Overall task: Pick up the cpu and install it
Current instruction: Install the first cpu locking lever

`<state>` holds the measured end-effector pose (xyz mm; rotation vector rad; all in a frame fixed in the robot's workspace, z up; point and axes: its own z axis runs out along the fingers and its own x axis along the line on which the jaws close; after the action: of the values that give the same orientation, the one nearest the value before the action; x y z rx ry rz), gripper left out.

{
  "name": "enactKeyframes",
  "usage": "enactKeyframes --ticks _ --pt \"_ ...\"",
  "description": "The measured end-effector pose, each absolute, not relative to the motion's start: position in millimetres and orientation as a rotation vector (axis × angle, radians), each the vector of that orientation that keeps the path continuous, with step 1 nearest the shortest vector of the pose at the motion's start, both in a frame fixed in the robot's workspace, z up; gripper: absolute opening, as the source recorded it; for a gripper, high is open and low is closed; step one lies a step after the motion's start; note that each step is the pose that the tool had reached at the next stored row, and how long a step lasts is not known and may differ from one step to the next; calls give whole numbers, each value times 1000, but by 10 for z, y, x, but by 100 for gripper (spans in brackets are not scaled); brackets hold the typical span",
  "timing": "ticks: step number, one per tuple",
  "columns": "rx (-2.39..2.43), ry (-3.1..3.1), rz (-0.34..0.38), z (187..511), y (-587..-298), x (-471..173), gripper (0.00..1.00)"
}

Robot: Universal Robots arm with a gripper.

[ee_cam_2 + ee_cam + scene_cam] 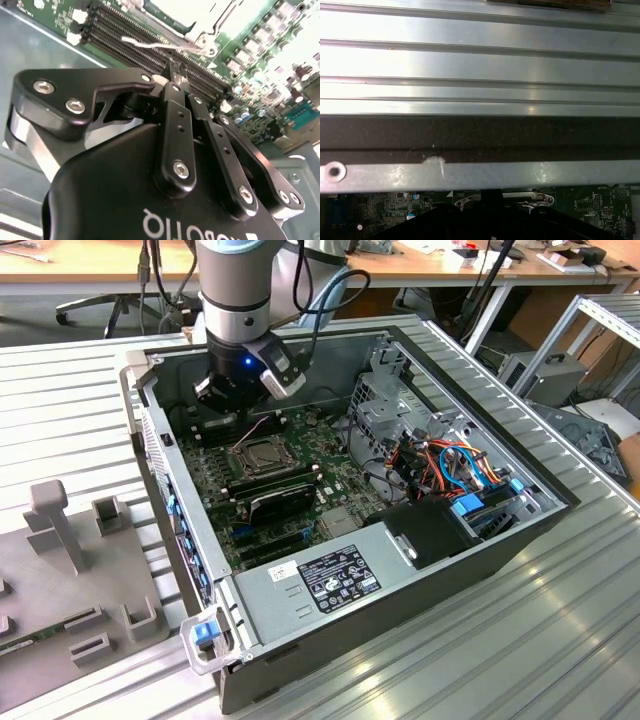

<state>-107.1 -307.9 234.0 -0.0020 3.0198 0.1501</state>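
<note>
My gripper [228, 416] hangs low inside the open computer case, over the green motherboard [330, 440]. It sits just beyond the silver socket [265, 453] on the exterior view's left. In the second wrist view the two black fingers [176, 120] meet at their tips, so the gripper [177, 71] is shut, and I see nothing between them. The tips hover by the memory slots [125, 37] and a thin pale lever wire [160, 46] next to the socket [200, 15]. A dull square face, apparently the cpu [263, 452], lies inside the socket's frame.
Black memory sticks [275, 485] lie in front of the socket. A drive cage [385, 400] and coloured cables [450, 465] fill the case's right side. The case walls [150, 440] close in around the arm. A grey fixture [80, 570] stands on the ridged table [480, 60].
</note>
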Motion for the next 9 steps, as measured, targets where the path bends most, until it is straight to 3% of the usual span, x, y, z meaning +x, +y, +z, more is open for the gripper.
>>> enactKeyframes --ticks 9 --pt "1 3017 199 2340 -3107 -1055 11"
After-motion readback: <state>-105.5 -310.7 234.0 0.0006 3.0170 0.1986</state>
